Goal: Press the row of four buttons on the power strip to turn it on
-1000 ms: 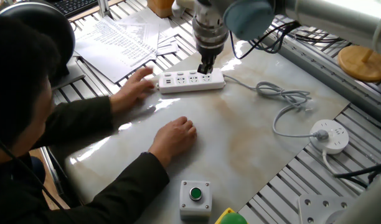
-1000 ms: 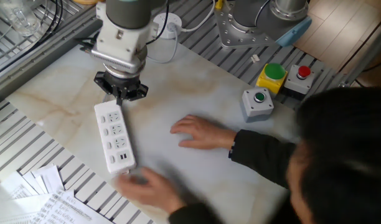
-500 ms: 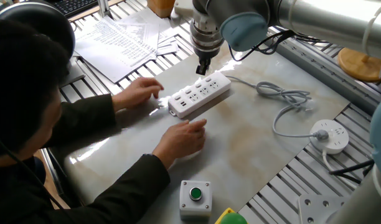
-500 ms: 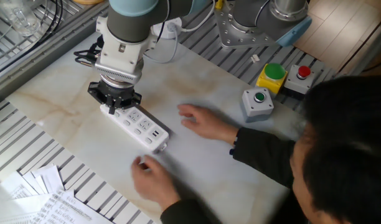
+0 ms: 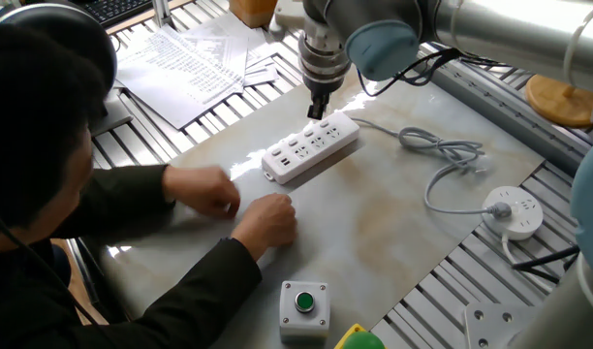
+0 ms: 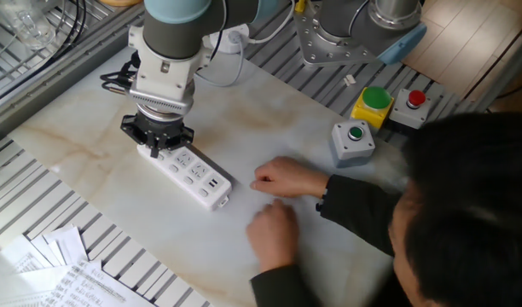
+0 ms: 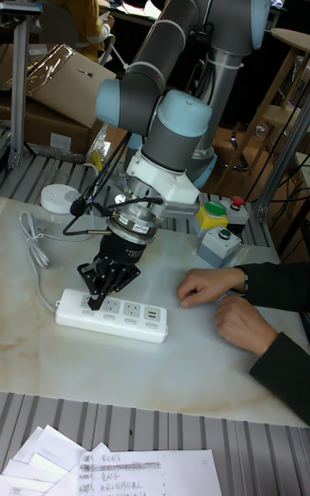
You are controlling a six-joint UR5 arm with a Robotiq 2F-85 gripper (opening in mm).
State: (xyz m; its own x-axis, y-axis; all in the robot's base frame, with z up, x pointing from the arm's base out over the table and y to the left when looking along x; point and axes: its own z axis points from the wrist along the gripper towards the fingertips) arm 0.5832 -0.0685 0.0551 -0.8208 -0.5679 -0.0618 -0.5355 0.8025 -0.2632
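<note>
Hovering at the cord end of the power strip [image 5: 311, 149], the gripper [image 5: 319, 110] looks barely started; 4 buttons too small to judge; can't tell the fingers' state.

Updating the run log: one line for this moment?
hand: over cord end of long white plastic power strip | person's hands: off strip

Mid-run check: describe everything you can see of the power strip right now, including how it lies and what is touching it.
The power strip is a long white bar, plastic by its look, lying flat and diagonal on the pale marble-look tabletop. Its top shows several socket groups in a line. A pale grey cord leaves one end and loops across the table. The gripper stands over that cord end, its tips above the strip's top, not touching it. The person's hands lie near the other end, apart from it.
</note>
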